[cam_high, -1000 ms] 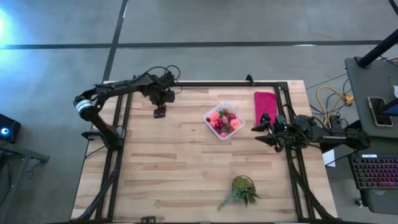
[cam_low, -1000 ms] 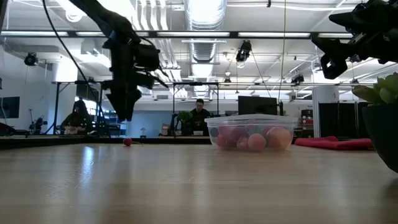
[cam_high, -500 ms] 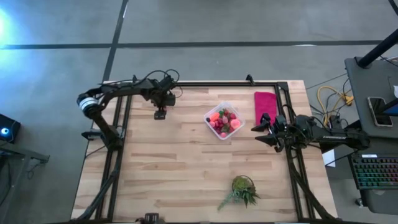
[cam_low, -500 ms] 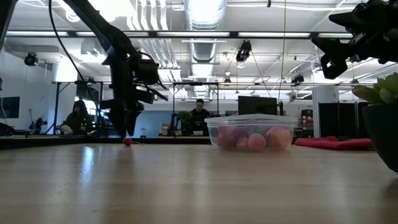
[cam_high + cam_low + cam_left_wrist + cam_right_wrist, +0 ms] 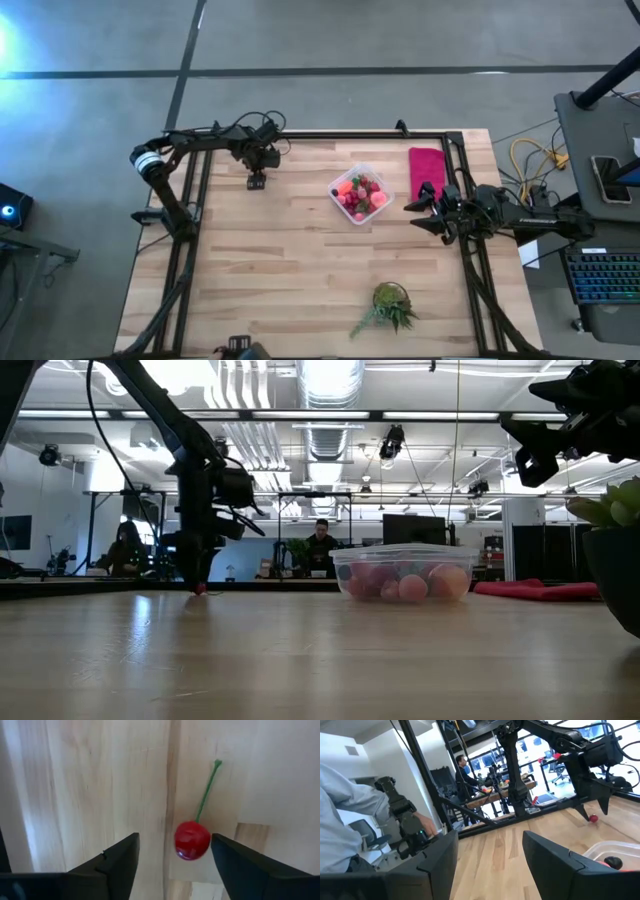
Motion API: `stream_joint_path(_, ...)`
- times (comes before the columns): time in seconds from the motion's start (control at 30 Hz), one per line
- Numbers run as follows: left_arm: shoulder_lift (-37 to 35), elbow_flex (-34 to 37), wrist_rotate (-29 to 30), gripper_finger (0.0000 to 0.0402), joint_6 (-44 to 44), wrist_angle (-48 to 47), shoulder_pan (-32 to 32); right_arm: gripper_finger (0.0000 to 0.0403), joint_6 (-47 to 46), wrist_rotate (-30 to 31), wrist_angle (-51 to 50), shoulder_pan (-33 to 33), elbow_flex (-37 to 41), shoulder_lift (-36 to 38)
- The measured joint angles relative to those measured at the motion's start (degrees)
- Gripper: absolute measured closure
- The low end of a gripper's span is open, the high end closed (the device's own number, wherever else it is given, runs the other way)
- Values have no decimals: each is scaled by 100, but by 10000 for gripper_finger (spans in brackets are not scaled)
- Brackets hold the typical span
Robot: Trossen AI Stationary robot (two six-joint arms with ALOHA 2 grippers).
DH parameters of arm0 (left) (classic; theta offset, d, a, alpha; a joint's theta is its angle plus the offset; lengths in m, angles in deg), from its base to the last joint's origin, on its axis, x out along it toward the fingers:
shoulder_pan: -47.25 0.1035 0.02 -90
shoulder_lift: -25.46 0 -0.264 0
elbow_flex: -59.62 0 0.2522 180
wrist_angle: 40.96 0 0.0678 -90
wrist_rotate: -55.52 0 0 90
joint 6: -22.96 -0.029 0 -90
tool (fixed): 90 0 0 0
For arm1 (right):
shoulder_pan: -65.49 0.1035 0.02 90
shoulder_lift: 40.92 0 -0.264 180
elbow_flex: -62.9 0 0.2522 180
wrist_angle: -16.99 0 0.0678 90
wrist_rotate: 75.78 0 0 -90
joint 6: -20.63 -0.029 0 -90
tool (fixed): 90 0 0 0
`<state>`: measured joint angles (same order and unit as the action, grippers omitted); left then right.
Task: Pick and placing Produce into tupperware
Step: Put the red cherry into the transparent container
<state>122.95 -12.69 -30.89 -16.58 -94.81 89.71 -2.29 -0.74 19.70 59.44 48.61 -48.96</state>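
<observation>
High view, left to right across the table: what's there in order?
left gripper down over a cherry → tupperware with produce inside → magenta cloth → right gripper. The green plant overlaps the tupperware-to-cloth span, so it is left out.

Two dark, near-black arms on show — slim jointed links with chunkier housings at the joints. The left arm (image 5: 200, 140) wears a pale silvery band near its lower joint, and thin black cables loop loose over its wrist. The right arm (image 5: 520, 215) is a bulkier cluster of dark blocks. The left gripper (image 5: 170, 865) ends in two flat, matte black fingers (image 5: 117, 862) with angular, slanted tips — the right gripper (image 5: 487, 860) matches.
</observation>
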Motion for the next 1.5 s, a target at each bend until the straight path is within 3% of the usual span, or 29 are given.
stream_joint_path(0.63, 0, 0, -24, 282, -5, 323, 33, 188, 0, 0, 0, 0, 0, 0)
stream_joint_path(1.5, -4, 33, -419, 307, 173, 348, 29, 188, 1, 0, 0, 1, 0, 0)
